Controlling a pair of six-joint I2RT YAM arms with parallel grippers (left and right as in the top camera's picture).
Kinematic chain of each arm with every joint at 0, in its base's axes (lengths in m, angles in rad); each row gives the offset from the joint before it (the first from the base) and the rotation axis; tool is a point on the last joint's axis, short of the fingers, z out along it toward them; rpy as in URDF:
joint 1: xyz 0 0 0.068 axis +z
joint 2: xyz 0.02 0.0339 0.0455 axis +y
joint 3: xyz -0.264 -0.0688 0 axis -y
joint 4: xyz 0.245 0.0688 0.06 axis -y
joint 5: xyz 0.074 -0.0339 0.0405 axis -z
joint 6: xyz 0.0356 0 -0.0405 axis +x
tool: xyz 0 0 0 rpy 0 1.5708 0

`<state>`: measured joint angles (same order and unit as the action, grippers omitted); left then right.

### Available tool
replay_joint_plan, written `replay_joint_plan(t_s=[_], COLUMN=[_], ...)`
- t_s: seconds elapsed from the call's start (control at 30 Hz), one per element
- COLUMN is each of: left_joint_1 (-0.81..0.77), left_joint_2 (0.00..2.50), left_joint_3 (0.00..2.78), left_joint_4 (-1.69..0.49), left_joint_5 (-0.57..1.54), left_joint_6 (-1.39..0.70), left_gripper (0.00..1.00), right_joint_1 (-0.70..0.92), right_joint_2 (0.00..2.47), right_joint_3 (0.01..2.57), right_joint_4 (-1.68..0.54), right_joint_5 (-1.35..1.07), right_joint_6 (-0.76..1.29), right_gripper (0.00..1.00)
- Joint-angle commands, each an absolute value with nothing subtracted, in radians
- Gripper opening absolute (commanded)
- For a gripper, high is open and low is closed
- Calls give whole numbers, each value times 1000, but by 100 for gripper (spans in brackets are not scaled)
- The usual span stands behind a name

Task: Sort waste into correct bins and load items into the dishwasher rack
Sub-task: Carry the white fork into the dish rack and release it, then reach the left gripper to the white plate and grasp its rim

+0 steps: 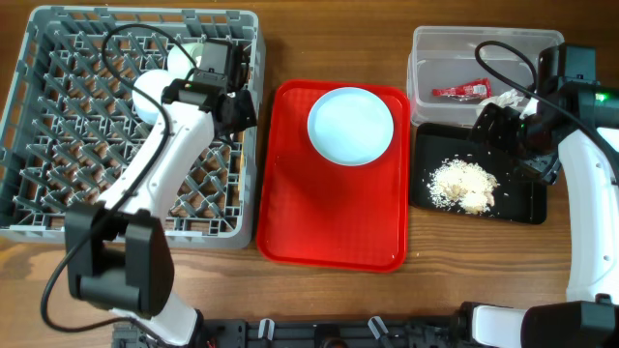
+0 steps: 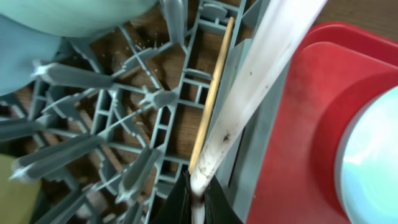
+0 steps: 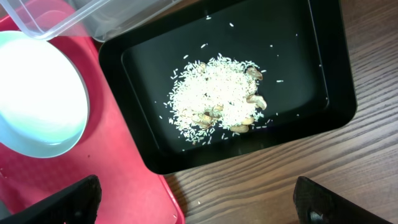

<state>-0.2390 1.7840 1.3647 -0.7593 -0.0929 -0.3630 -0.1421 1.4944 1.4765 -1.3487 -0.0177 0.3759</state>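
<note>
My left gripper (image 1: 237,106) (image 2: 198,208) is shut on the white plastic fork (image 2: 249,93) and holds it over the right side of the grey dishwasher rack (image 1: 58,145). The thin wooden stick (image 2: 211,99) lies in the rack beside the fork. The mint-green bowl (image 2: 81,12), light blue saucer (image 2: 18,56) and yellow cup (image 2: 12,186) sit in the rack. The pale blue plate (image 1: 350,126) (image 3: 37,99) lies on the red tray. My right gripper (image 1: 515,145) (image 3: 199,205) is open and empty above the black tray (image 1: 527,208) (image 3: 311,74), which holds the beige food scraps (image 1: 464,184) (image 3: 217,99).
The clear tub (image 1: 435,58) at the back right holds the red wrapper (image 1: 462,91) and the white scrap (image 1: 503,99). The red serving tray (image 1: 329,222) lies between the rack and the bins. Cables hang over the rack and the tub.
</note>
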Motion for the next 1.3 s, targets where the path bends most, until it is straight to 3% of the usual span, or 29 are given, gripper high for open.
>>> replay_joint_plan(t_s=[0.0,0.1,0.23,0.27,0.7,0.8,1.27], left_joint_1=[-233,-233,-233,-233,-245,-270,-576], left_joint_2=[1829,1833,1833,1833,1710,1660,1745], left_joint_3=[1361,1361,1361,1361,1362,1362,1361], left_joint_4=[-751,-753,-757,-758,-752,-737,-578], left_joint_5=[-103,-103,-103,-103,-93,-33,10], left_joint_6=[-344,-344,-344,-344,-344,-344,-343], left_gripper=[5,11,36,38,40,47,59], right_joint_1=[-145,-146,-146,-145,-145,-145,-145], right_joint_2=[1488,1488,1488,1488,1488,1488,1488], right_joint_3=[1481,1481,1481,1481,1481,1481,1481], right_joint_4=[-1349,-1351,-1351,-1351,-1348,-1347,-1345], right_joint_5=[-1,-1,-1,-1,-1,-1,-1], right_joint_6=[367,367,366,367,367,369,369], right_gripper=[100,100,100,100,100,100,100])
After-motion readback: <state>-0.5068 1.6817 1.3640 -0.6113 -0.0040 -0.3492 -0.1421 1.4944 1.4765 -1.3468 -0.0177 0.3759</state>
